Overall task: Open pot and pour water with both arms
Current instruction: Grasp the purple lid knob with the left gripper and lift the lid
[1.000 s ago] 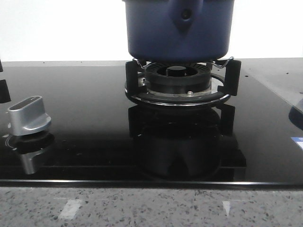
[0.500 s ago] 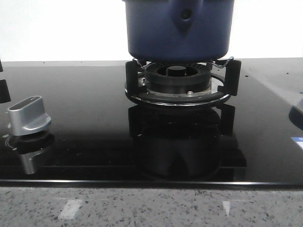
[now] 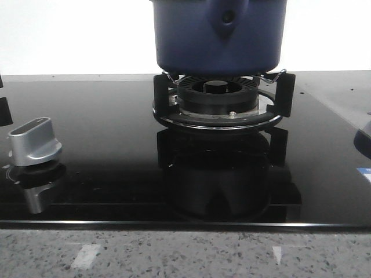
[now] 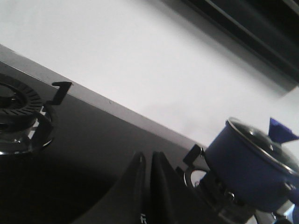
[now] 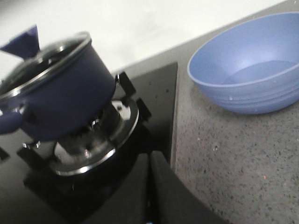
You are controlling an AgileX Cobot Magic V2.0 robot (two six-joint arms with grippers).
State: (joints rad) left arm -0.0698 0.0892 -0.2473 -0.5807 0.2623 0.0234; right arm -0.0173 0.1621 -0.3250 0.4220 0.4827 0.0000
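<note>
I see the pot (image 3: 219,36) on the burner (image 3: 218,102), lid (image 5: 44,58) still on. I judge it heavy with water, smooth-sided and slippery, so I'd take the lid by its blue knob (image 5: 22,42) and the pot by its handle. Both end effectors (image 4: 145,182) (image 5: 150,186) look nearly closed, holding nothing. The glass hob (image 3: 104,145) is glossy; a blue bowl (image 5: 247,65) waits on the speckled tabletop (image 5: 233,163).

Pot (image 3: 191,40) looks smooth matte blue, the cooktop (image 3: 104,145) is glossy black glass, knob (image 3: 35,142) brushed metal, and the counter (image 3: 185,255) speckled stone.
</note>
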